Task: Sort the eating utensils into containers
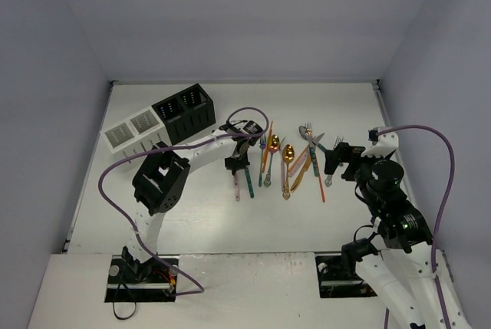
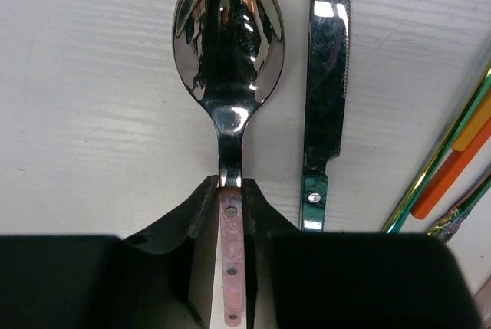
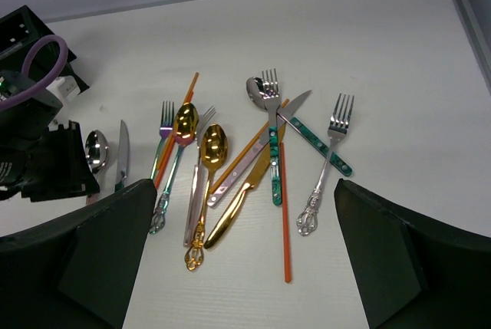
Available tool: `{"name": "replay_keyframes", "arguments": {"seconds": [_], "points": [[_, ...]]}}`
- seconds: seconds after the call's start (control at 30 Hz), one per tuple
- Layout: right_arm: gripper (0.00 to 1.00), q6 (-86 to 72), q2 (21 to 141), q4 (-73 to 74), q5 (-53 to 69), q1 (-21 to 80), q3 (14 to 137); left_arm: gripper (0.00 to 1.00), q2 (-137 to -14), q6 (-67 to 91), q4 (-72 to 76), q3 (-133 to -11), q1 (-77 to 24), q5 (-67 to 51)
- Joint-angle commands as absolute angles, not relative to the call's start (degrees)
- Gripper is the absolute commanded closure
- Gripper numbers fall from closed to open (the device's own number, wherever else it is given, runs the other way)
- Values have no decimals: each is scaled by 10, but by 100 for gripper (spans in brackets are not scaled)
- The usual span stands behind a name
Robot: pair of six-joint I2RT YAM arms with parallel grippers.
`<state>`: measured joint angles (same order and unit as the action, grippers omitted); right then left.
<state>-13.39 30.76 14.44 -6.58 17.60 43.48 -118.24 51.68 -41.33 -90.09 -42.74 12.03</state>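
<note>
Two black fingers (image 2: 192,218) of the left gripper (image 2: 230,189) stand narrow, pressed against either side of the pink-handled spoon (image 2: 228,45) just below its neck, where the steel meets the pink. The spoon lies flat on the white table (image 2: 92,114). The right gripper (image 3: 244,191) hangs wide open at the right of the table, holding and touching nothing. In its wrist view the loose heap of cutlery (image 3: 213,149) shows on the table beyond its fingers. In the left wrist view the gripper's dark body cuts off most of the handle of the teal-handled knife (image 2: 326,60). From overhead the left gripper covers the spoon's bowl, so only the pink handle shows there. The spoon's long axis runs near to far, bowl toward the back wall and handle toward the arms' bases. The knife lies just beside it on the right, parallel and apart, its blade pointing the same way. The black caddy (image 1: 184,110) and the white caddy (image 1: 132,133) sit touching at the far left of the table, well apart from the spoon. What their compartments hold cannot be made out.
</note>
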Motion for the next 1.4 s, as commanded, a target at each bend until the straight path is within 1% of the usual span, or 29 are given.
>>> {"name": "replay_keyframes", "arguments": {"seconds": [0.0, 0.1, 0.2, 0.27, 0.43, 0.53, 0.7, 0.83, 1.07, 1.27, 1.37], "points": [[0, -120, 297, 115, -75, 205, 445, 100, -1081, 460, -407, -919, -428, 204], [0, -112, 284, 116, -92, 226, 446, 100, -1016, 391, -375, -935, -428, 262], [0, -110, 279, 116, -96, 242, 451, 100, -967, 301, -281, -937, -423, 311], [0, -113, 286, 115, -97, 244, 453, 100, -942, 222, -220, -933, -415, 318], [0, -119, 299, 114, -105, 244, 461, 100, -915, 121, -69, -922, -365, 294], [0, -126, 309, 115, -122, 244, 474, 100, -932, 53, -15, -938, -327, 263], [0, -127, 315, 115, -138, 244, 480, 100, -978, 18, 58, -977, -271, 220], [0, -138, 324, 114, -141, 244, 481, 100, -1035, 2, 70, -1031, -232, 181], [0, -139, 329, 115, -149, 244, 475, 100, -1112, 2, 89, -1086, -183, 148], [0, -144, 340, 115, -158, 244, 464, 100, -1162, 13, 91, -1091, -169, 127], [0, -146, 346, 115, -160, 244, 458, 100, -1169, 32, 95, -1067, -169, 120]]}}
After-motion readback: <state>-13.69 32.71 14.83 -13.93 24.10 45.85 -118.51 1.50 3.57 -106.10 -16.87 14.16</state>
